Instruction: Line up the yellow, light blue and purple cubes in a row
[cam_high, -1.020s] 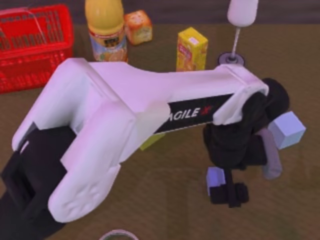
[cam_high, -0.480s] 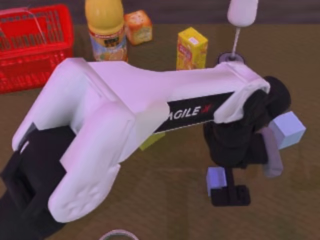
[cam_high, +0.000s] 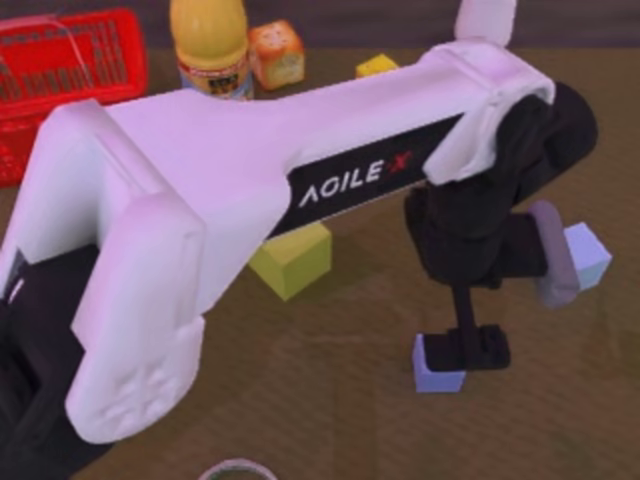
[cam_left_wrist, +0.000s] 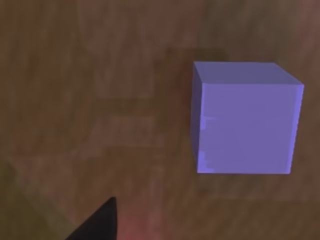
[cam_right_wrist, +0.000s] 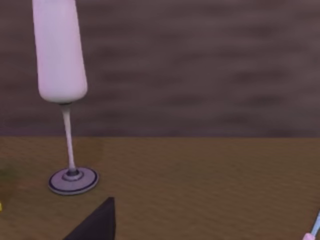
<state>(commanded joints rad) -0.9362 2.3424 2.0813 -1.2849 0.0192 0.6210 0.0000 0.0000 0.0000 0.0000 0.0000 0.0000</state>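
Top view shows, from left to right, the yellow cube (cam_high: 292, 258) peeking out under the big white left arm, then the purple cube (cam_high: 432, 363), then the light blue cube (cam_high: 587, 254) near the right side. The left gripper (cam_high: 478, 347) sits just beside the purple cube, near its right edge. I cannot tell if its fingers are spread or pressed together. To do this step well, I think it should get one finger on each side of the purple cube, squeeze gently, and keep it flat. The right arm is parked out of sight.

Yellow cube (cam_high: 292, 259), purple cube (cam_high: 436, 364), light blue cube (cam_high: 587, 255) apart.
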